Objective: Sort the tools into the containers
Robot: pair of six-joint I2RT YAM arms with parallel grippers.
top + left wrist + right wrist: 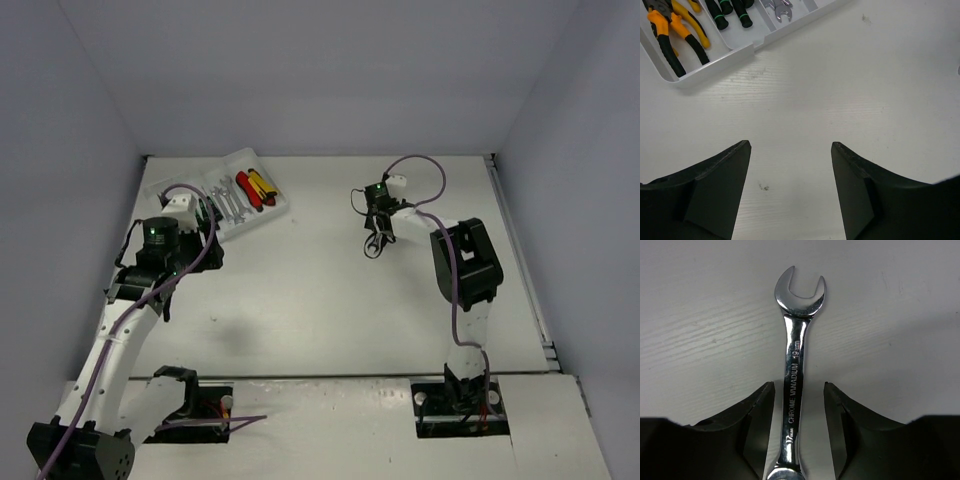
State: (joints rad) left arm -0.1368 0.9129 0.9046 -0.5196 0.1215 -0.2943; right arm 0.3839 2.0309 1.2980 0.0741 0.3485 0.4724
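Note:
A silver wrench [795, 350] lies flat on the white table, right of centre [372, 246]. My right gripper [798, 385] straddles its shaft, fingers down at the table. A narrow gap shows on each side, so it is open. The white tray [270, 217] sits at the far left. It holds red and yellow knives [256, 187], silver wrenches [228, 200], orange-handled pliers [670, 35] and green-black screwdrivers [730, 12], each kind in its own compartment. My left gripper [790, 145] hovers open over bare table just short of the tray wall [720, 59], holding nothing.
Grey walls enclose the table on three sides. The right arm's dark elbow [465, 260] stands right of the wrench. A purple cable [425, 165] loops above the right wrist.

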